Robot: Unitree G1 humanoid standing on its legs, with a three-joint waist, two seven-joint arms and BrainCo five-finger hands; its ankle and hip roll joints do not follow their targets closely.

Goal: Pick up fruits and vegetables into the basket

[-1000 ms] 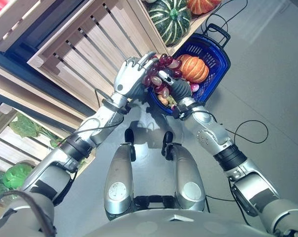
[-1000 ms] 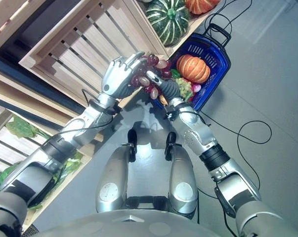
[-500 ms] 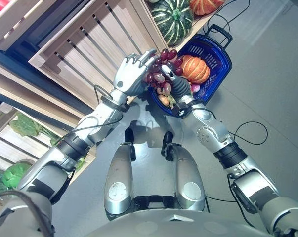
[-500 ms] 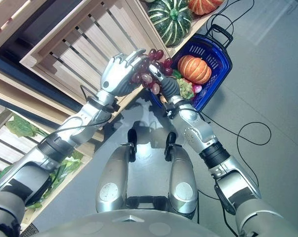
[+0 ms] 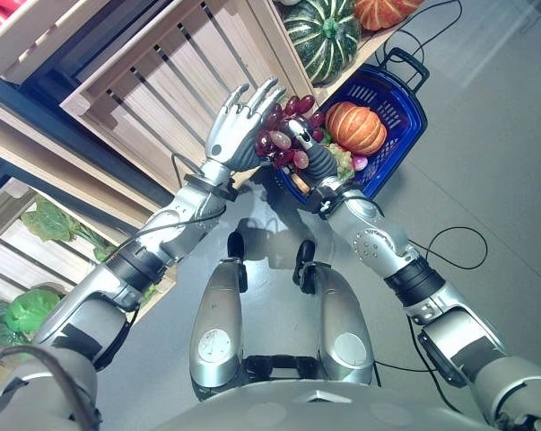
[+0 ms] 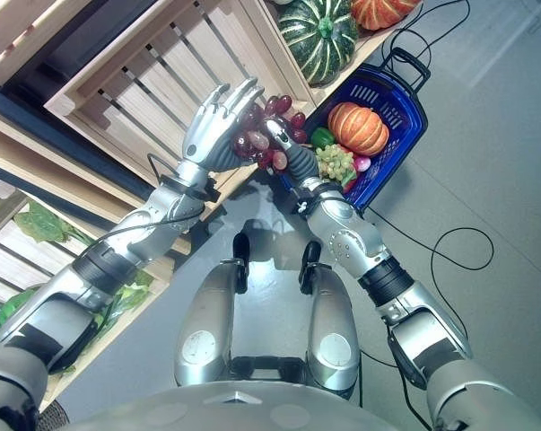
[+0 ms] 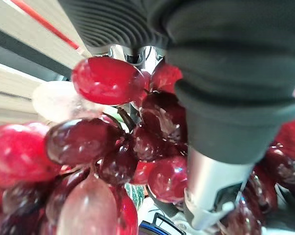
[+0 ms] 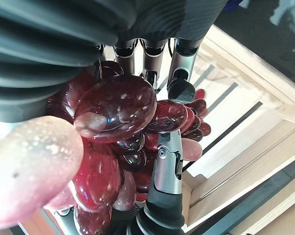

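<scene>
Red grapes (image 5: 286,142) hang clutched in the right hand (image 5: 308,154) beside the blue basket (image 5: 403,106); the left hand (image 5: 237,130) spreads its fingers alongside.

No legible text or numbers anywhere, as far as visible.

A blue basket (image 5: 403,101) stands on the grey floor (image 5: 494,171); a striped squash (image 5: 322,36) sits on the wooden shelf (image 5: 162,81).
</scene>
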